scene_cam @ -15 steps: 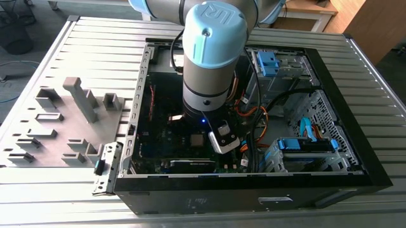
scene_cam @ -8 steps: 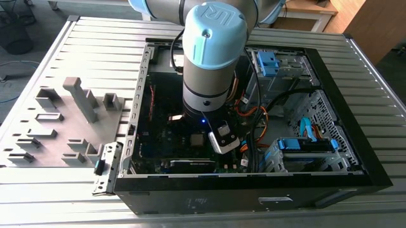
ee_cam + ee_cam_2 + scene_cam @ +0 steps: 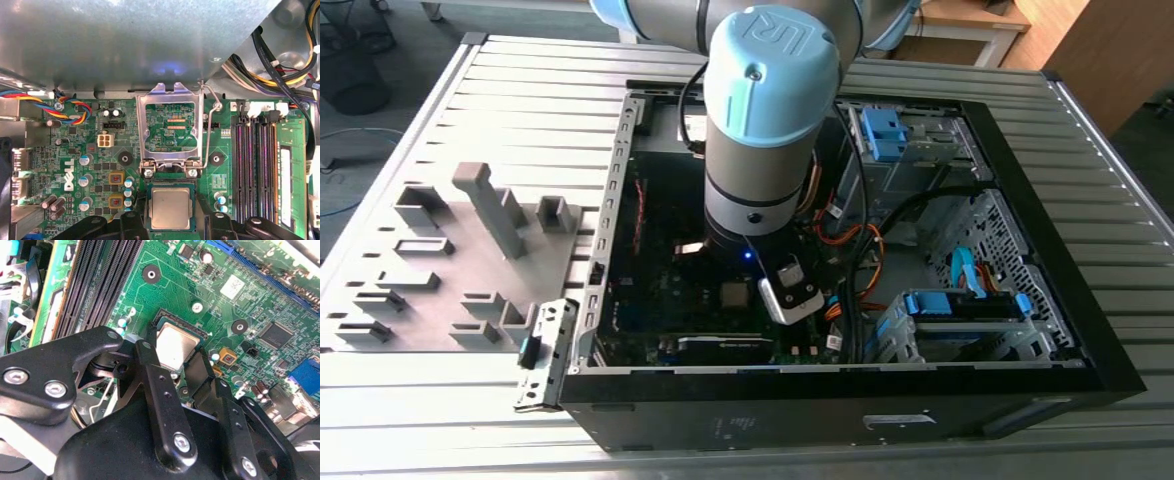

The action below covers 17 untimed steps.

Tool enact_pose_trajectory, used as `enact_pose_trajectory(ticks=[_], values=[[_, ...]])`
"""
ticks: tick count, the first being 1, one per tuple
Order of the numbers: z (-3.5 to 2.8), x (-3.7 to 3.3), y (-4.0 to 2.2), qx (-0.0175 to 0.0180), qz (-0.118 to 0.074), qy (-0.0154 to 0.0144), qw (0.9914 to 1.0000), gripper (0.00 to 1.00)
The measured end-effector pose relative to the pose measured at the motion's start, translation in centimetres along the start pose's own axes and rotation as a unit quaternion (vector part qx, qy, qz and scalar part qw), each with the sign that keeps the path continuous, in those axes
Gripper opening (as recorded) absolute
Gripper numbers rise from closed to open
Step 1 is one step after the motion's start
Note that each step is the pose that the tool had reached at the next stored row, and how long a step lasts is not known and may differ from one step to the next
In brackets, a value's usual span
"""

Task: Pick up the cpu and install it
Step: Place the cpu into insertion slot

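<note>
exterior view overlooks case (image 3: 854, 425); both wrist views closely share motherboard (image 3: 220, 182) (image 3: 170, 287).

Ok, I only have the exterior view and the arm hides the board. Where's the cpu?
Observer: In the first wrist view the cpu sits in the socket, metal top up.
Operator: Is the socket's frame down on it?
Observer: No, the frame stands open, clear of the cpu.
Operator: And the gripper?
Observer: In the second wrist view the gripper is right at the cpu.
</note>
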<state>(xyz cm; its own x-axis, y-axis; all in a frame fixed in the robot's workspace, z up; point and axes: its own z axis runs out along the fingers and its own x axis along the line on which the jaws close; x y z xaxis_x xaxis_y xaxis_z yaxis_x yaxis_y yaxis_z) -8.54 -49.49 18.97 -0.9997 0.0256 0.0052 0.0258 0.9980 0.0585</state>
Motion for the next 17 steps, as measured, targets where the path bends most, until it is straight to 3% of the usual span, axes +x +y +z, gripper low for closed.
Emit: enact_pose_trajectory(ticks=[17], values=[[0.04,0.0,-0.06,0.0,0.0,0.0,1.0,0.47]])
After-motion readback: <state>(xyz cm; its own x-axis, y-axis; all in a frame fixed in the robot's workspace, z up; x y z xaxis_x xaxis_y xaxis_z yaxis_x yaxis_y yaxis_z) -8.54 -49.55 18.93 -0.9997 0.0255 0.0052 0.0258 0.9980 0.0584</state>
